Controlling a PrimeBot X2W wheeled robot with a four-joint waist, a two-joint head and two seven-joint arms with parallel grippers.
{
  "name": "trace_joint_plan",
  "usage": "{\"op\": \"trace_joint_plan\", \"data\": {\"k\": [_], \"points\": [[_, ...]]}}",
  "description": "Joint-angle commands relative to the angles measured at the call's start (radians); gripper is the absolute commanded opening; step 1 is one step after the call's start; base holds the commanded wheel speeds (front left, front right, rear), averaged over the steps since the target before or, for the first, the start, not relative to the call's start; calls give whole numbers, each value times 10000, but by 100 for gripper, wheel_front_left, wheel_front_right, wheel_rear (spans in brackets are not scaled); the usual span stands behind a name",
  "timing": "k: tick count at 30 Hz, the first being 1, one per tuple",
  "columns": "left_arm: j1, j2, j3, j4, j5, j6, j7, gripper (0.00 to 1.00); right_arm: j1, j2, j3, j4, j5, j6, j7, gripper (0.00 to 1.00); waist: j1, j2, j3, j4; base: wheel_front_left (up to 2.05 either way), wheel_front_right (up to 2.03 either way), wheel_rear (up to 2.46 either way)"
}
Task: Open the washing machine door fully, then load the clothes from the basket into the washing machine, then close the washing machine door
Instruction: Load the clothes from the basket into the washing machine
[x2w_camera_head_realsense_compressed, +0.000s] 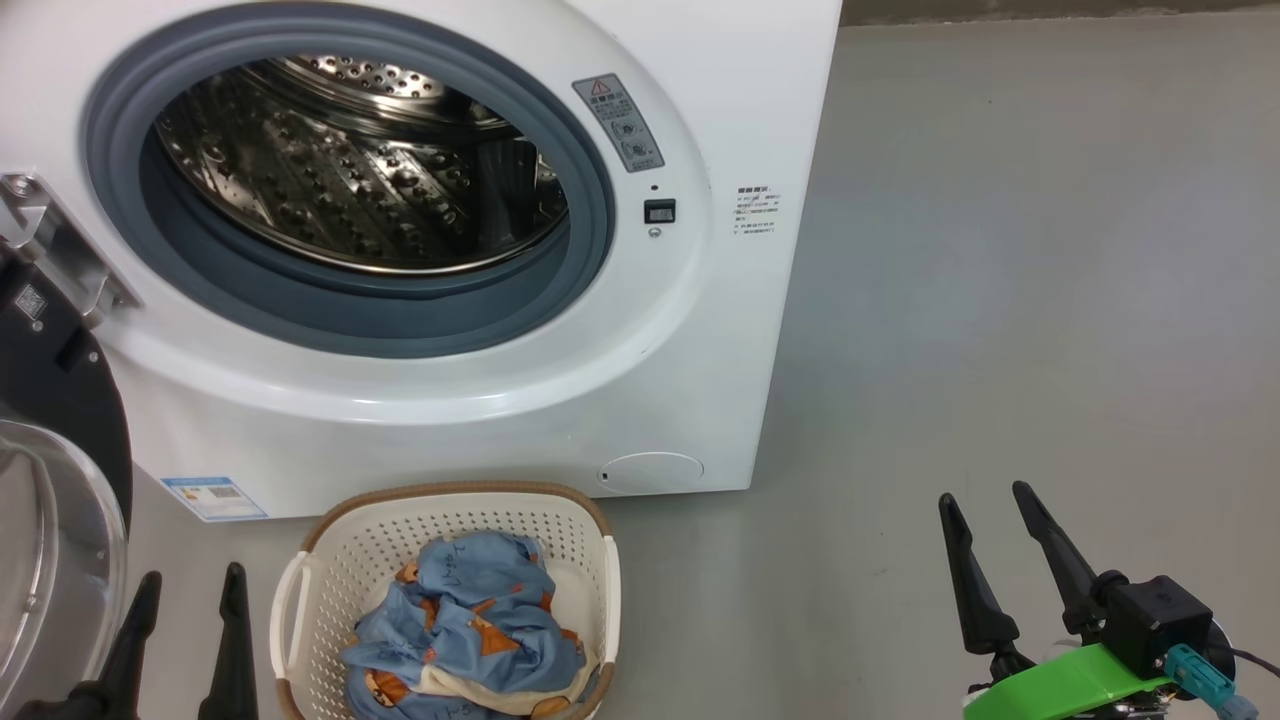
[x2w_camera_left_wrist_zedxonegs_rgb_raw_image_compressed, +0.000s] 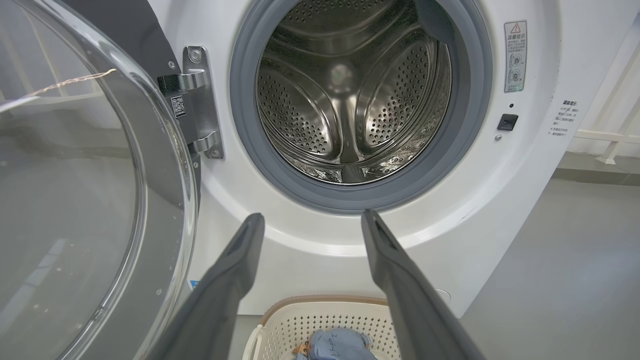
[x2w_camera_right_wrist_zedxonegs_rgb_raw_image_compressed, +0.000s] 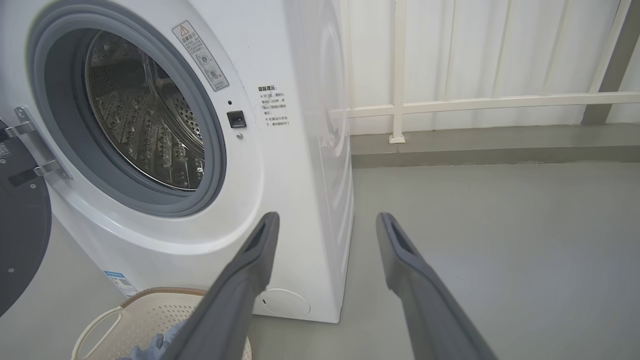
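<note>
One washing machine (x2w_camera_head_realsense_compressed: 690, 380), one basket (x2w_camera_head_realsense_compressed: 370, 545), one heap of clothes (x2w_camera_head_realsense_compressed: 470, 620)

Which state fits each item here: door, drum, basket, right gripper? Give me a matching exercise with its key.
Things:
1. door
2. drum
3. basket
4. right gripper

States:
A. holds the blue clothes
B. swung open on the left
C. open, above the floor
D. empty, steel

Pairs: 1-B, 2-D, 3-A, 4-C
</note>
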Motion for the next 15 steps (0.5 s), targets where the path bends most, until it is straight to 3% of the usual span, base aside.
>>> {"op": "trace_joint_plan", "data": {"k": [1,15], "points": [[-256,241,308,-252,-109,-19,-53,100,-121,-14,258,-195,-46,62,-49,100,0,0,5,-3,0,0,0],[-318,262,47,-131,-421,-19,-53,100,-190,-14,268,-72,-170,62,-49,100,0,0,482,-62,0,0,0]]}}
